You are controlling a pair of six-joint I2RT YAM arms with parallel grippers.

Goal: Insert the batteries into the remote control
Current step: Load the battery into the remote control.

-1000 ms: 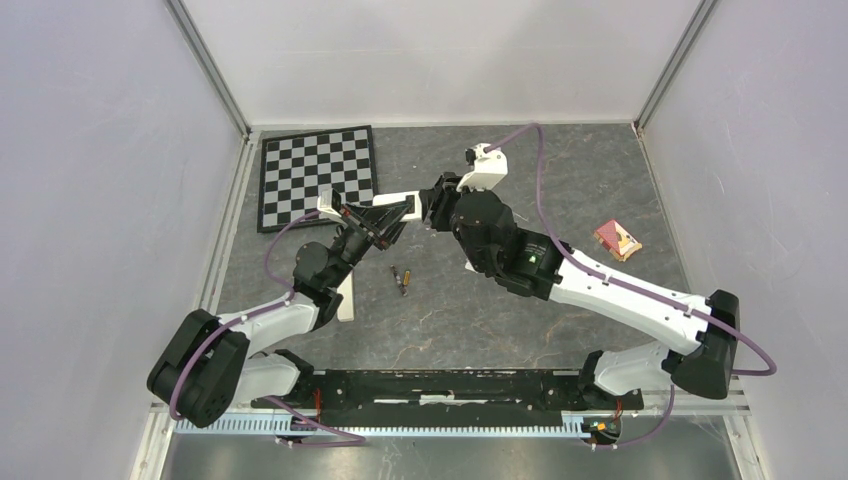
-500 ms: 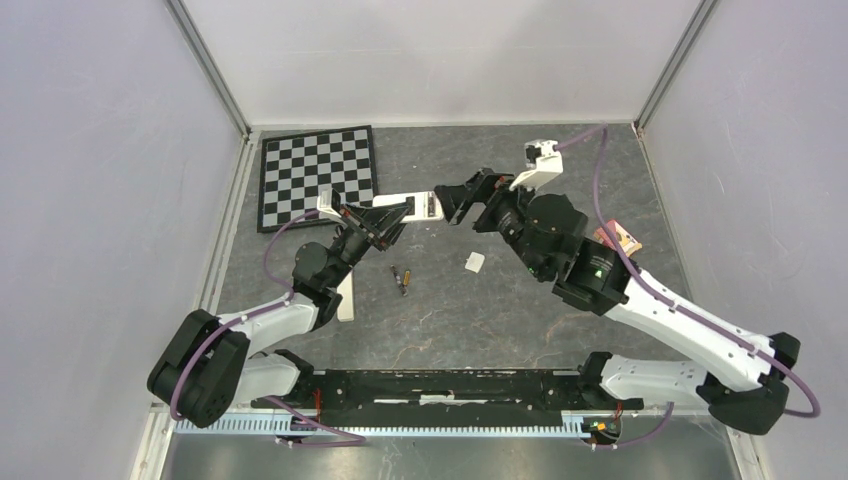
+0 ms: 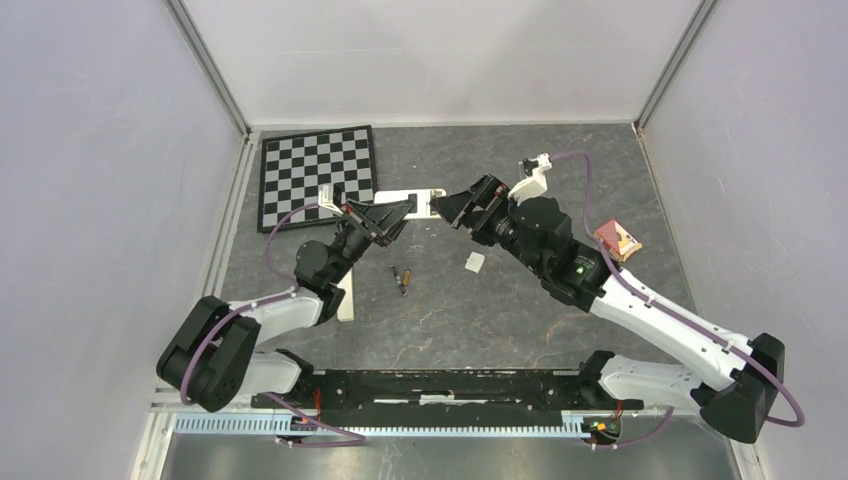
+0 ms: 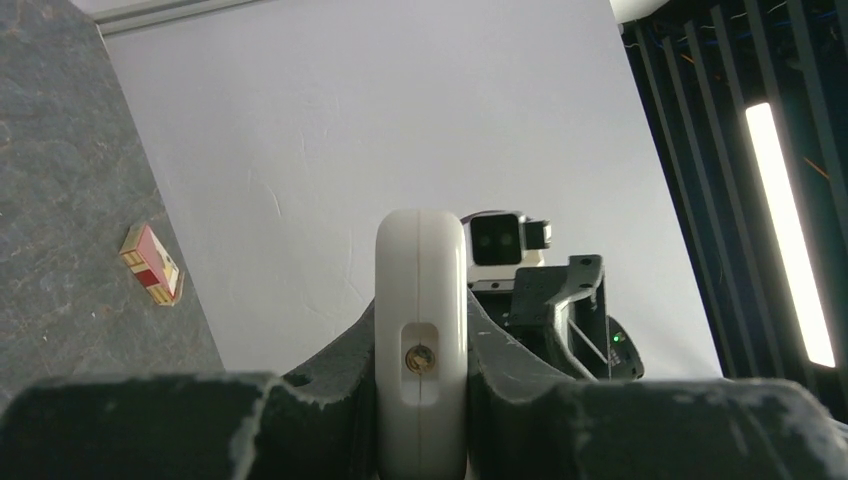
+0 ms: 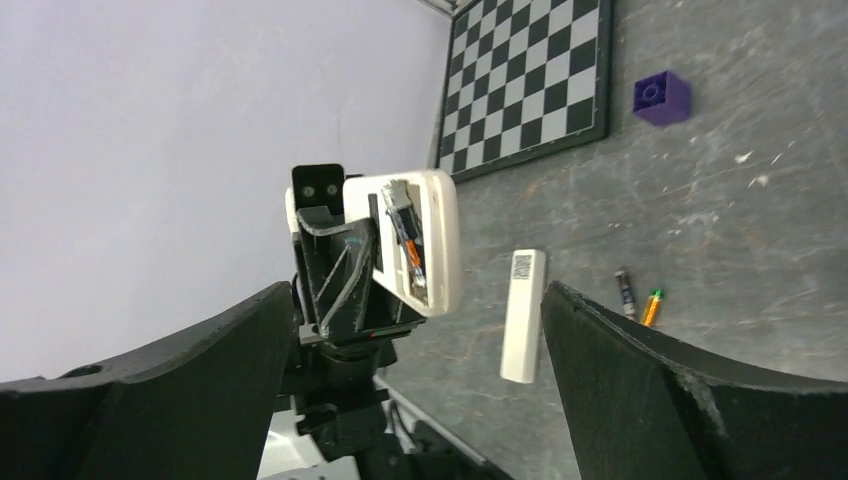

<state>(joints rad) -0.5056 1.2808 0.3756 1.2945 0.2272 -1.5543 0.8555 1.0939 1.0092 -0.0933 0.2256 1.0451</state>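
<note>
My left gripper [image 3: 393, 214] is shut on the remote control [image 3: 412, 205], a white bar held off the table with one end pointing right. In the left wrist view its rounded end [image 4: 421, 330] stands clamped between both fingers. The right wrist view shows its open back [image 5: 415, 240], with one battery [image 5: 408, 240] lying in the bay. Two loose batteries [image 3: 401, 278] lie side by side on the table, a dark one [image 5: 623, 292] and an orange one [image 5: 652, 305]. My right gripper [image 3: 455, 208] hangs open and empty just right of the remote's end, jaws wide [image 5: 415, 330].
A long white bar with a printed code square [image 5: 523, 315] lies by the left arm [image 3: 345, 295]. A small white piece [image 3: 475, 262] rests under the right arm. The chessboard [image 3: 318, 175] is at the back left, a purple cube [image 5: 662, 98] beside it, and a red packet [image 3: 618, 240] at the right.
The right gripper opened and drew back to the right, off the remote's end. The small white piece now lies on the table below it. The left arm kept its hold.
</note>
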